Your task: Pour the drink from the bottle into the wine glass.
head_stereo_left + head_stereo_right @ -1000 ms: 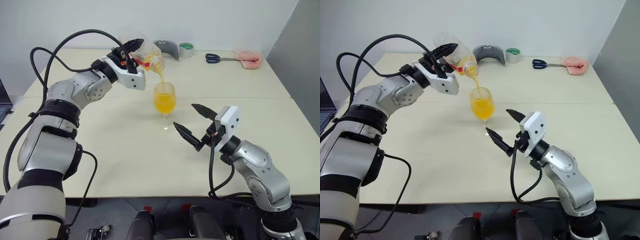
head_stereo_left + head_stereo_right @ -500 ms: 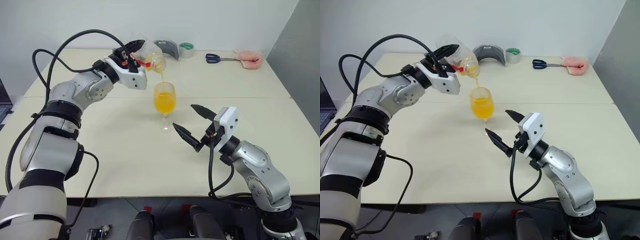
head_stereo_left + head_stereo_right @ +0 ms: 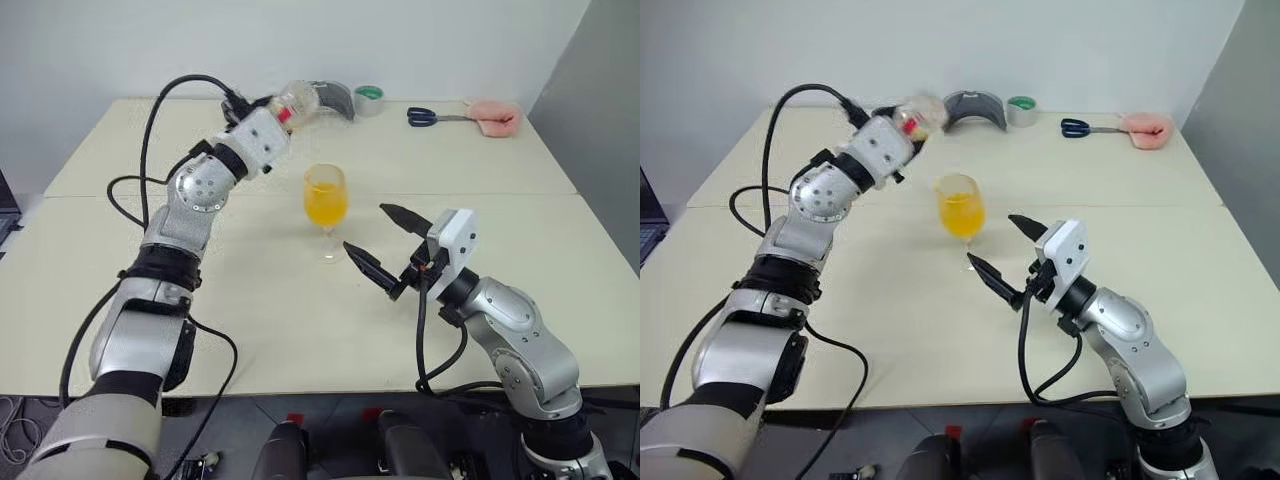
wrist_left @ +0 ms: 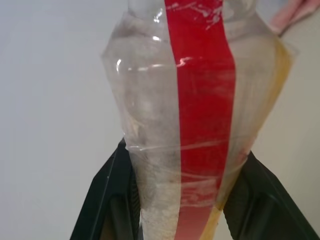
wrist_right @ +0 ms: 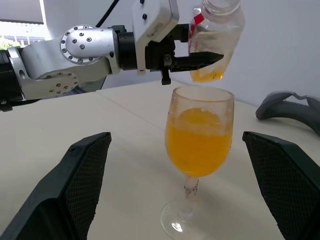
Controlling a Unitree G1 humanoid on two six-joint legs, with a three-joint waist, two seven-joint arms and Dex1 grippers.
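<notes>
The wine glass (image 3: 326, 200) stands upright mid-table, its bowl more than half full of the orange drink (image 5: 199, 145). Behind it and to the left, my left gripper (image 3: 283, 110) is shut on the bottle (image 5: 217, 35), which it holds nearly upright above and behind the glass rim. The bottle's red label strip (image 4: 200, 100) runs between the black fingers (image 4: 107, 195). A little drink (image 5: 207, 76) remains at the bottle's base. My right gripper (image 3: 364, 226) hovers open just right of the glass, its fingers apart from the foot.
Along the table's far edge lie a grey curved object (image 3: 335, 98), a green tape roll (image 3: 371, 97), blue-handled scissors (image 3: 428, 116) and a pink object (image 3: 497, 115). A seam (image 3: 520, 195) crosses the table behind the glass.
The left gripper has rolled the bottle back from tipped over the glass to nearly upright, and the stream of drink has stopped. The right arm has not moved.
</notes>
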